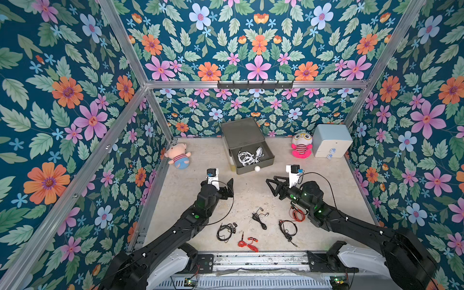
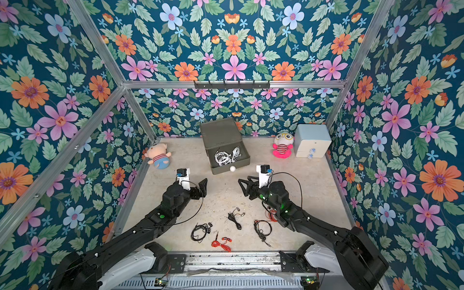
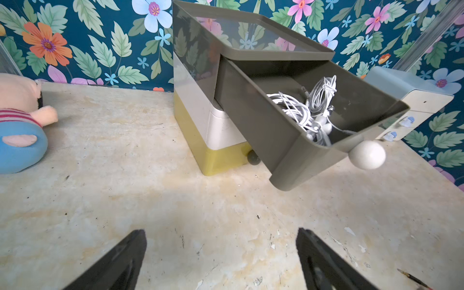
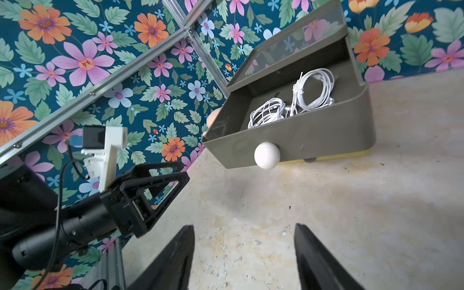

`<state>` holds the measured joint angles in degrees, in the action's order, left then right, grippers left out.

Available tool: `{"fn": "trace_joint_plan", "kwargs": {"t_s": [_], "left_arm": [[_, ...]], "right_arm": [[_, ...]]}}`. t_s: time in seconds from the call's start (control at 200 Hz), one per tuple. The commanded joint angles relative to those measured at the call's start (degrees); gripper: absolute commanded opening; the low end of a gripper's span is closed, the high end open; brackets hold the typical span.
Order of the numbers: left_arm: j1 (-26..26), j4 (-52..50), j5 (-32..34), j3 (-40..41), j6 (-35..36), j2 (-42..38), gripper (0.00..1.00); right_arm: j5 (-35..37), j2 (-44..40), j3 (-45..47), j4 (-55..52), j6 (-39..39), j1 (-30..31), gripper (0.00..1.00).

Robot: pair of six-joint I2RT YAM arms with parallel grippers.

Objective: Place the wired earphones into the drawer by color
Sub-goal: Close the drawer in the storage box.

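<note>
- The top drawer of the box at the back edge of the surface stands pulled out, so cables can drop in.
- White earphones lie inside it, all one color together.
- Black earphones and red earphones lie near the front edge, not yet sorted.
- The left tool and the right tool are spread apart and hold nothing. I think the right one is about to go to the open drawer's front.
</note>
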<state>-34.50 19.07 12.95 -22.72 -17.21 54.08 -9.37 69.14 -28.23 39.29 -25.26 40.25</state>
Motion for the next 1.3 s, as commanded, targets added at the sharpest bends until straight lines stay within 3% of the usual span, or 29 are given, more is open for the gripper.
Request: {"fn": "trace_joint_plan", "kwargs": {"t_s": [0.0, 0.445, 1.295], "left_arm": [[0.04, 2.91, 0.84, 0.62, 1.88, -1.6, 0.99], [0.03, 0.88, 4.41, 1.11, 2.67, -2.82, 0.99], [0.0, 1.06, 5.77, 1.63, 2.8, -3.27, 0.99]], "right_arm": [[-0.3, 3.78, -2.94, 2.36, -4.23, 0.48, 0.63], [8.1, 15.69, -13.09, -2.5, -6.64, 1.3, 0.57], [6.01, 22.74, -18.03, 0.79, -5.51, 1.28, 0.34]]}}
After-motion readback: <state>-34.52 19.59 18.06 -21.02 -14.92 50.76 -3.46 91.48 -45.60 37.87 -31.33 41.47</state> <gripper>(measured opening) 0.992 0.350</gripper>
